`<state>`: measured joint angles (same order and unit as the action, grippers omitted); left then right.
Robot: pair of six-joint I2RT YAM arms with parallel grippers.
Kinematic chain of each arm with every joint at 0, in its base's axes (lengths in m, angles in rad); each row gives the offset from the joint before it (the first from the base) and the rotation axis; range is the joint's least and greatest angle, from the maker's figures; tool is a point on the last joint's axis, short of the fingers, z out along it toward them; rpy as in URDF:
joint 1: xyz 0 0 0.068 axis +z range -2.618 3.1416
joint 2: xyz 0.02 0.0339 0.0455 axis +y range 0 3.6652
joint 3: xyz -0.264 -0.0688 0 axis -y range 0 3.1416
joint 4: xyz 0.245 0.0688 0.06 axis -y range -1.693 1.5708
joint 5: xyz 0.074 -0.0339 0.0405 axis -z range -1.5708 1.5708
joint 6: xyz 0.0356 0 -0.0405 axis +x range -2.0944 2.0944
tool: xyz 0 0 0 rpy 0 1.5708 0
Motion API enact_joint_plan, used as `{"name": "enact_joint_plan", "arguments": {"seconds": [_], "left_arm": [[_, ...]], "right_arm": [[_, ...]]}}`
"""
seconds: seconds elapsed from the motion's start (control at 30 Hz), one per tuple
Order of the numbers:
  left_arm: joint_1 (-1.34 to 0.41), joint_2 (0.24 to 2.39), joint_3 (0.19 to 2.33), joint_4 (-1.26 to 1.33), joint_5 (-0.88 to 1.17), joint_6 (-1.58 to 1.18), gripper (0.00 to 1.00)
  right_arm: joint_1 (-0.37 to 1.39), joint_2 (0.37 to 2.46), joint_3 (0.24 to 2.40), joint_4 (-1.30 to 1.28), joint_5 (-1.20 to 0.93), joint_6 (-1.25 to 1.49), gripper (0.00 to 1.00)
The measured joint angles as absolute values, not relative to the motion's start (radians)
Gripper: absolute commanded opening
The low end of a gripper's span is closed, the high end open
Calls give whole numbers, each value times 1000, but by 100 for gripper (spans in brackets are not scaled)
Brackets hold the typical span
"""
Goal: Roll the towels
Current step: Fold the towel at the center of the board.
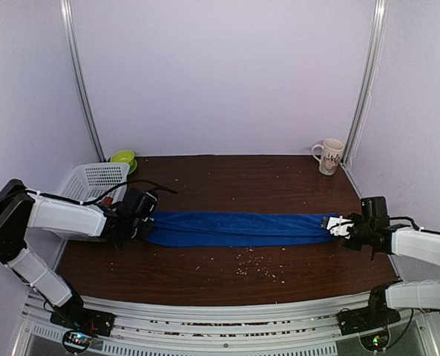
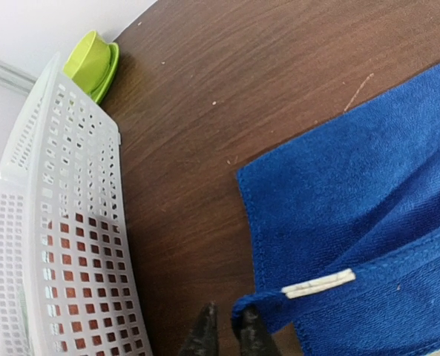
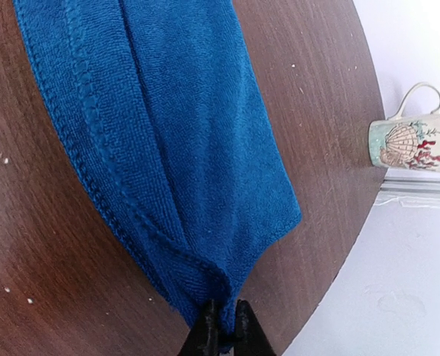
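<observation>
A royal blue towel (image 1: 234, 228) lies stretched in a long folded band across the middle of the brown table (image 1: 227, 178). My left gripper (image 1: 142, 226) is at its left end. In the left wrist view that gripper (image 2: 227, 330) stands slightly open, with bare table showing in the narrow gap. The towel's corner (image 2: 353, 208), which carries a white label (image 2: 317, 283), lies against the right finger (image 2: 255, 337). My right gripper (image 1: 337, 226) is at the towel's right end. In the right wrist view the gripper (image 3: 223, 326) is shut on the bunched end of the towel (image 3: 182, 148).
A white perforated basket (image 1: 93, 182) (image 2: 56, 245) stands just left of my left gripper, with a lime-green cup on a saucer (image 1: 123, 159) (image 2: 92, 63) behind it. A white patterned mug (image 1: 330, 156) (image 3: 411, 144) sits at the back right corner. Crumbs (image 1: 257, 261) dot the table in front of the towel.
</observation>
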<state>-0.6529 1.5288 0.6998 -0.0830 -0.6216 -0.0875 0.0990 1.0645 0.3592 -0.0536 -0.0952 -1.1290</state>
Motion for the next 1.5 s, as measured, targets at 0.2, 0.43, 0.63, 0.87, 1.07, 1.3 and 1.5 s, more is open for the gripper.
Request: {"name": "enact_joint_plan", "arguments": {"seconds": [0.2, 0.43, 0.63, 0.87, 1.07, 1.3, 1.5], "left_arm": [[-669, 1524, 700, -99, -638, -97, 24], [-683, 1456, 699, -132, -651, -117, 26], [-687, 1403, 692, -144, -667, -144, 31], [-691, 1359, 676, -167, -690, -175, 33], [-694, 1318, 664, -185, -700, -198, 35], [-695, 1331, 668, -186, -698, -209, 40], [-695, 1395, 717, -184, -673, -207, 43]], "right_arm": [[97, 1063, 356, -36, -96, -1145, 31], [95, 1037, 356, -60, -97, -1158, 29], [94, 1008, 357, -100, -109, -1176, 0], [93, 987, 376, -171, -119, -1182, 0], [93, 931, 376, -231, -136, -1206, 0], [93, 896, 375, -275, -139, -1251, 0], [91, 873, 333, -270, -121, -1327, 0]]}}
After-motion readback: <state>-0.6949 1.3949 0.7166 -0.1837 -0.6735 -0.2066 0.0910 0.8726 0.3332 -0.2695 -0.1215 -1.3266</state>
